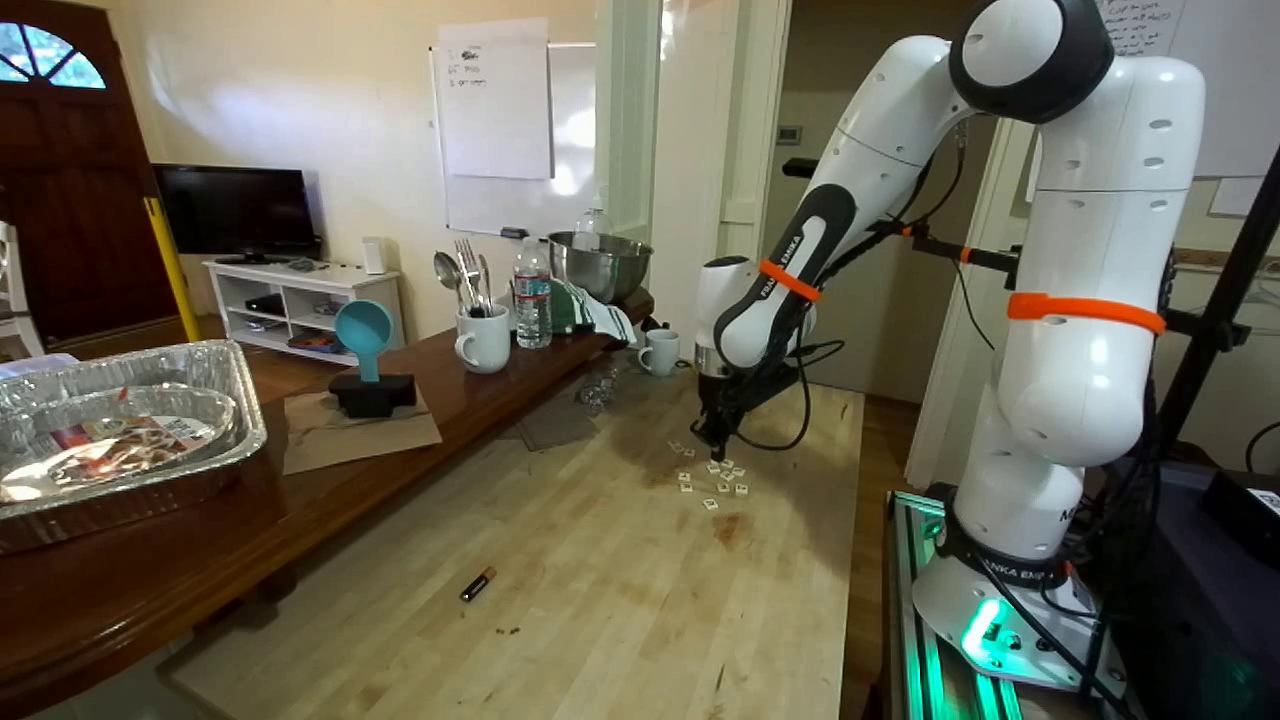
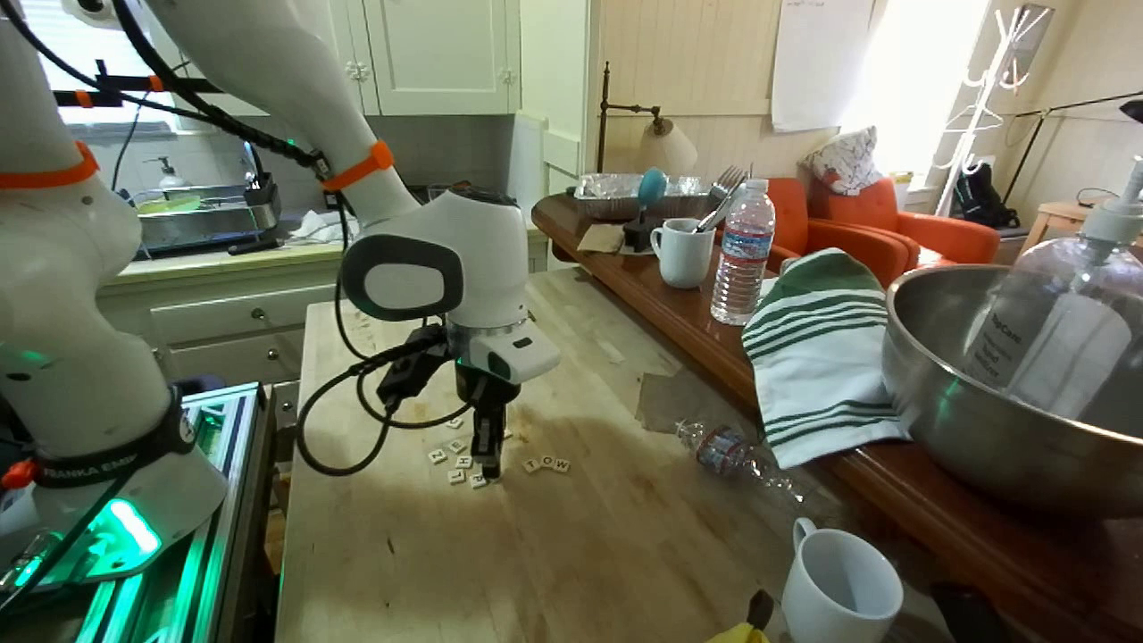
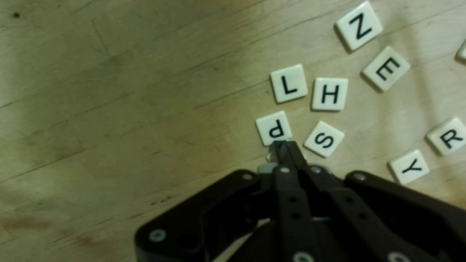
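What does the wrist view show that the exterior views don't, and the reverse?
Only the wrist view: readable letters on the S tile, Y tile and R tile.

Only the exterior views: the steel bowl, mug of cutlery, battery and the T, O and W tiles.

Shared: the wooden tabletop, scattered letter tiles, and the end effector pointing down among them.

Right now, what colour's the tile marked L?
L tile: off-white, black letter; shows best in the wrist view.

tiles (image 3: 330, 103) crowding fingers (image 3: 285, 182), open tabletop (image 3: 120, 145) alongside
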You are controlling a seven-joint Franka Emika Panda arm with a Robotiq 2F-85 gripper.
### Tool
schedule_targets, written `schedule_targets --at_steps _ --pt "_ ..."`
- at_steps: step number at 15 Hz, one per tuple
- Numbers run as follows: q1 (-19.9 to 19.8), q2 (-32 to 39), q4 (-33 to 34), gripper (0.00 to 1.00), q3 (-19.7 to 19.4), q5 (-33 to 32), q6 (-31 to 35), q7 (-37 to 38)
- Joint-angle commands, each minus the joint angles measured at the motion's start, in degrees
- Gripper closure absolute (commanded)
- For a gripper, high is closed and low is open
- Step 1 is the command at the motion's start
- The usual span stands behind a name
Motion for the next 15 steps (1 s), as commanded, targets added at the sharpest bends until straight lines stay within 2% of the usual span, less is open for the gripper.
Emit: schedule_targets --at_steps 1,7,11,12,15 --pt "1.0 3.5 -3.4 1.0 3.0 0.7 2.1 -2.1" --pt "1.2 -0.3 -4.8 1.0 5.0 0.9 0.4 -3.5" --pt "0.9 -4.9 -7.8 1.0 5.7 2.0 3.5 -5.0" --pt "1.0 -2.4 -4.1 1.0 6.0 3.2 3.2 -5.8" --pt "0.9 -3.2 -4.4 1.0 6.3 2.6 7.6 -5.4"
